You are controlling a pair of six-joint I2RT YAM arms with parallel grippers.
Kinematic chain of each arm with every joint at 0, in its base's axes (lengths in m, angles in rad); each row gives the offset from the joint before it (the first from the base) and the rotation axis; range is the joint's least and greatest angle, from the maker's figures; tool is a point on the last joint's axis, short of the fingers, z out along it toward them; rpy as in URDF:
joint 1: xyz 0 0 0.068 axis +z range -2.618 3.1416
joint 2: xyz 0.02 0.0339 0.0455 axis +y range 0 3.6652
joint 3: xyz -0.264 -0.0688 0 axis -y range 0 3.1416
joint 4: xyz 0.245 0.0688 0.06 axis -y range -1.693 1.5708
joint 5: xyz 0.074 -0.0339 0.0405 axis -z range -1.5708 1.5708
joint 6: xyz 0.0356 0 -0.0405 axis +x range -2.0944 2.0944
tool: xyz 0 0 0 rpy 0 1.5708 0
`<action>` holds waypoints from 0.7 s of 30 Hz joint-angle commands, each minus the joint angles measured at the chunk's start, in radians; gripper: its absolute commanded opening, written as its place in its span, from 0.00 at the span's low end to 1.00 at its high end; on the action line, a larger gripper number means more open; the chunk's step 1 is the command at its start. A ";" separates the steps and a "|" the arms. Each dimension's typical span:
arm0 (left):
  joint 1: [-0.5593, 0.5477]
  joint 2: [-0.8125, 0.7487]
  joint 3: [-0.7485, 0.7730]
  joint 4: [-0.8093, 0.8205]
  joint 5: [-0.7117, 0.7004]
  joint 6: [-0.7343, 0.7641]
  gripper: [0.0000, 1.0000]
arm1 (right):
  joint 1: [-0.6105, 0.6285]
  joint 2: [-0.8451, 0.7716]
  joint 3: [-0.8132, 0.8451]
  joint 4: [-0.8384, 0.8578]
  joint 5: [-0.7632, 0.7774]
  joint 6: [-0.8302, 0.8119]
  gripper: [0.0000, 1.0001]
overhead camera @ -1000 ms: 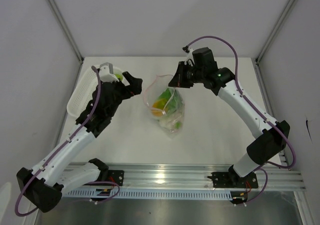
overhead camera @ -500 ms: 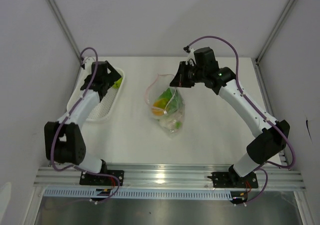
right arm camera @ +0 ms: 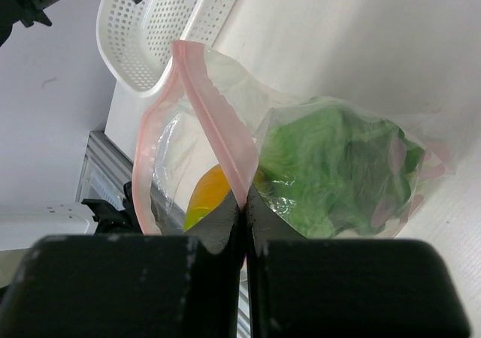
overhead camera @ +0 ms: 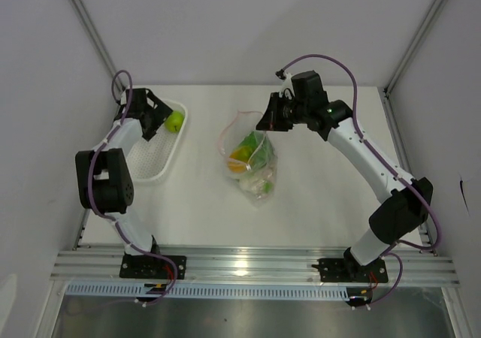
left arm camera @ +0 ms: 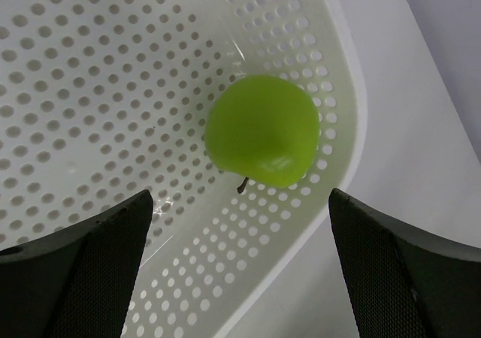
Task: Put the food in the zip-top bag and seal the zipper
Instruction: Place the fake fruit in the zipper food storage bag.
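Note:
A round green apple point(left arm camera: 263, 130) lies in a corner of the white mesh basket point(left arm camera: 90, 90), and it also shows in the top view as the apple point(overhead camera: 174, 121). My left gripper point(left arm camera: 240, 278) hovers just above it, open, one finger on each side and nothing held. In the middle of the table lies the clear zip-top bag point(overhead camera: 259, 174). Inside it are an orange fruit point(right arm camera: 207, 195), a leafy green cabbage point(right arm camera: 331, 165) and a whitish piece point(overhead camera: 261, 188). My right gripper point(right arm camera: 242, 203) is shut on the pink zipper point(right arm camera: 218, 120), lifting one side so the mouth gapes.
The basket point(overhead camera: 150, 161) sits along the left wall at the back. Grey enclosure walls close in the left, right and rear. An aluminium rail point(overhead camera: 248, 267) with both arm bases runs along the near edge.
My left arm has swung from beside the bag back to the far left basket and now hangs over the apple. The right arm and bag have not moved.

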 commanded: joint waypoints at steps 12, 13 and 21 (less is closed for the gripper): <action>0.019 0.195 0.202 -0.019 0.191 0.029 0.99 | -0.005 0.024 0.003 0.031 -0.016 -0.014 0.02; 0.019 0.202 0.205 -0.025 0.190 0.029 0.99 | -0.005 0.024 0.003 0.029 -0.015 -0.014 0.02; 0.019 0.236 0.225 -0.046 0.181 0.038 1.00 | -0.005 0.033 -0.002 0.043 -0.026 -0.002 0.02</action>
